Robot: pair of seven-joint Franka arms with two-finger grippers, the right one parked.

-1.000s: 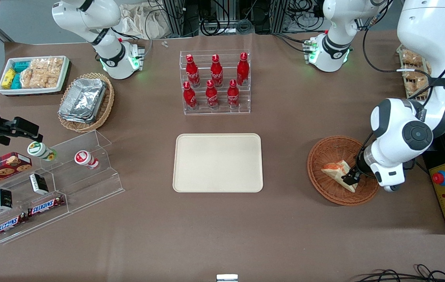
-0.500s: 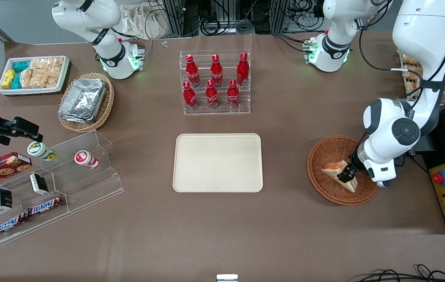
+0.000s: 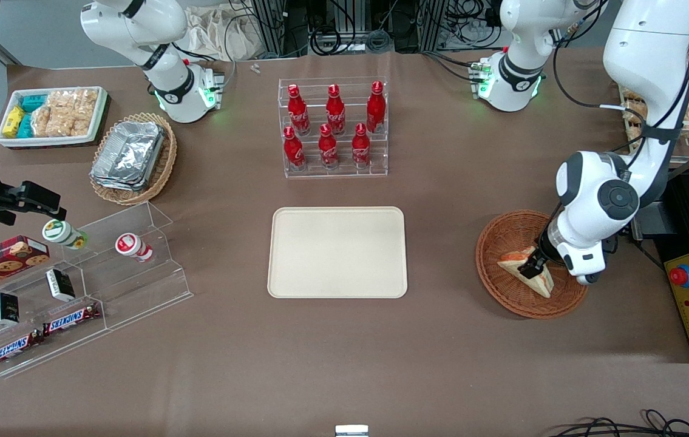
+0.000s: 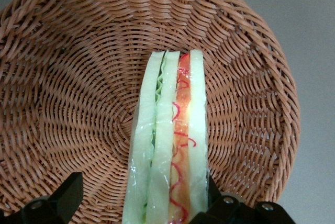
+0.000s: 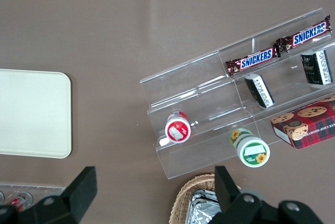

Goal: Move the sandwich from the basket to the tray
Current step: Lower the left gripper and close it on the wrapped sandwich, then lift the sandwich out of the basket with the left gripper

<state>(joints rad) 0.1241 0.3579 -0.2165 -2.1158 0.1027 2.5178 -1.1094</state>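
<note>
Two Snickers bars (image 5: 277,45) lie well apart from pincer (image 3: 531,264).

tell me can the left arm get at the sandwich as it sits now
Probably yes. The gripper is down in the basket with its open fingers on either side of the sandwich, which stands on edge with only clear plastic covering it.

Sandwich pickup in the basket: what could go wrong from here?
1. The gripper is open, with one finger touching the sandwich and the other well clear. Closing off-centre could push the wedge sideways instead of clamping it.
2. The sandwich looks soft and plastic-wrapped, so a firm squeeze may crush it or let it slip.
3. The basket looks light and could shift or lift along with it.
</note>
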